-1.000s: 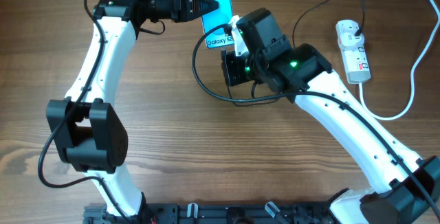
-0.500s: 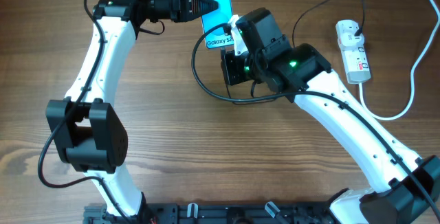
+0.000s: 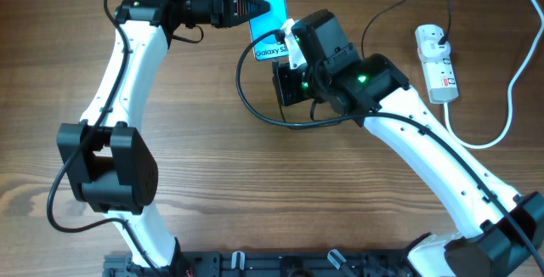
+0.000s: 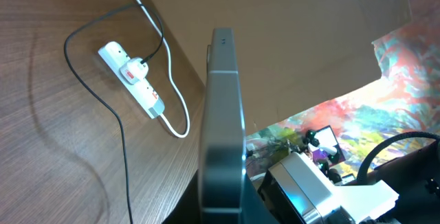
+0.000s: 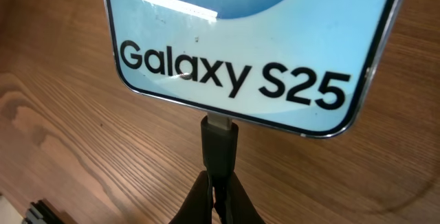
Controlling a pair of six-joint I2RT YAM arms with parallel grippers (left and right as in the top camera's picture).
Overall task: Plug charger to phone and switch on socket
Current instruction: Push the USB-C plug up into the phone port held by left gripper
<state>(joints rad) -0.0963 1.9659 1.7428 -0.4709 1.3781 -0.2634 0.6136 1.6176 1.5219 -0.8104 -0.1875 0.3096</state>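
Note:
The phone [image 3: 264, 5] has a teal-blue screen with "Galaxy S25" lettering and is held at the back of the table. My left gripper [image 3: 255, 7] is shut on its edge; the left wrist view shows the phone [image 4: 223, 114] edge-on. My right gripper [image 5: 220, 186] is shut on the charger connector [image 5: 218, 141], whose metal tip sits at the phone's [image 5: 254, 38] bottom edge port. The charger cable [image 3: 255, 107] loops under my right arm. The white socket [image 3: 436, 63] lies at the right with a plug in it, and also shows in the left wrist view [image 4: 130, 80].
A thick white cord [image 3: 510, 98] runs from the socket to a coil on the table. A thin black cable [image 3: 399, 5] leads from the socket's plug toward my right arm. The table's far edge [image 4: 185, 52] lies just behind the socket.

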